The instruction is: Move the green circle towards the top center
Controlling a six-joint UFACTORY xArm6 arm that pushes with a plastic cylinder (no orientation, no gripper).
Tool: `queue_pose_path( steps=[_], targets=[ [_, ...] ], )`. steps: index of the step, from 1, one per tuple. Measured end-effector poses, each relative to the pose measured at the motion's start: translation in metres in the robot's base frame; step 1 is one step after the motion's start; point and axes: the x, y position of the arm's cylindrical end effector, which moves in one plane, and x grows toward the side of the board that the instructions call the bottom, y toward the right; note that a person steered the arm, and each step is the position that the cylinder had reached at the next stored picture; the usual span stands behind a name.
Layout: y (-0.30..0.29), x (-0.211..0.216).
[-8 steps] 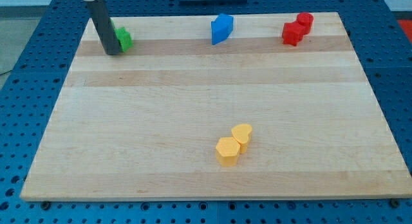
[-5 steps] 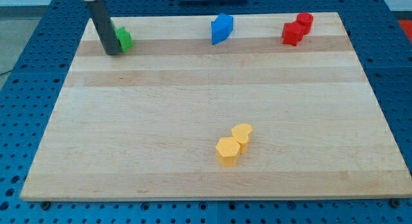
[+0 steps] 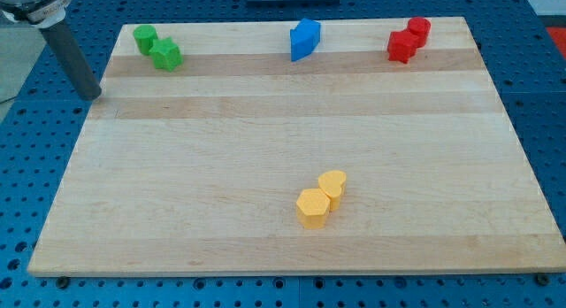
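My tip (image 3: 91, 96) sits at the left edge of the wooden board (image 3: 265, 149), touching no block; it is a bare rod end with nothing to open or close and carries nothing. Nearest, up and to the tip's right, is the green circle (image 3: 144, 39) in the board's top left corner, with a second green block (image 3: 165, 54), shape unclear, touching it on its lower right. Farther right along the top edge stand two blue blocks pressed together, near top center. Beyond them, in the top right corner, two red blocks (image 3: 408, 39) sit pressed together. Well apart, down and right of the tip, a yellow hexagon (image 3: 312, 207) touches a yellow heart (image 3: 332, 184).
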Motion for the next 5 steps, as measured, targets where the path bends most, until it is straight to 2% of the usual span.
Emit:
queue_pose_path(
  steps=[2, 3, 4, 5],
  targets=[
    [0.001, -0.102],
    [0.017, -0.108],
    [0.083, -0.109],
    [0.103, -0.109]
  ],
)
